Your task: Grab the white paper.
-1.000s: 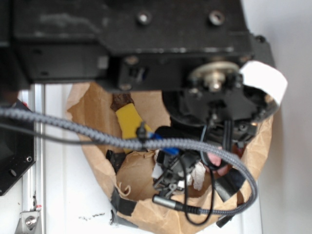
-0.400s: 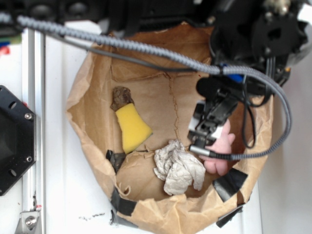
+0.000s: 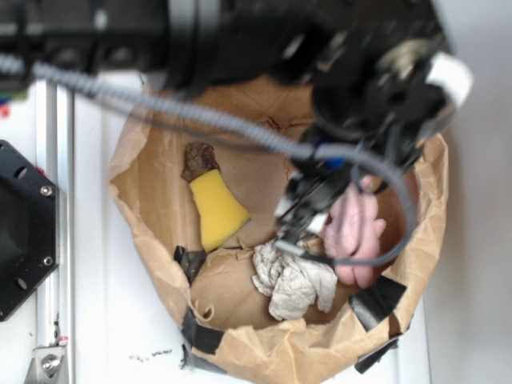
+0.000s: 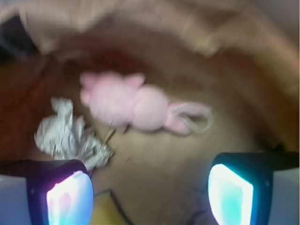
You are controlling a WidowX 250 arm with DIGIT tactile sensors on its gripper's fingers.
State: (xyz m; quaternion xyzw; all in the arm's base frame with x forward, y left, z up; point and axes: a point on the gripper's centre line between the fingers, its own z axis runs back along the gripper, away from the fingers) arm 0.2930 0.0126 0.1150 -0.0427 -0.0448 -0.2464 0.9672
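Observation:
The white paper [image 3: 294, 282] is a crumpled greyish wad on the floor of the brown paper bag [image 3: 160, 232], near its front. In the wrist view the white paper [image 4: 70, 136] lies at the left, just beyond my left finger. My gripper [image 3: 300, 228] hangs over the bag's floor, just behind the wad, between it and the pink plush bunny [image 3: 354, 232]. My gripper [image 4: 150, 194] is open with bag floor and the yellow sponge's edge showing between its fingers [image 4: 68, 199].
A yellow sponge wedge [image 3: 216, 210] with a brown lump behind it lies at the bag's left. The bunny [image 4: 133, 105] lies straight ahead in the wrist view. The bag's walls ring everything. A black mount [image 3: 20, 232] stands at the left.
The arm has swung over the bag and the gripper has moved left, from over the bunny to just behind the paper wad. The wad, sponge and bunny have not moved.

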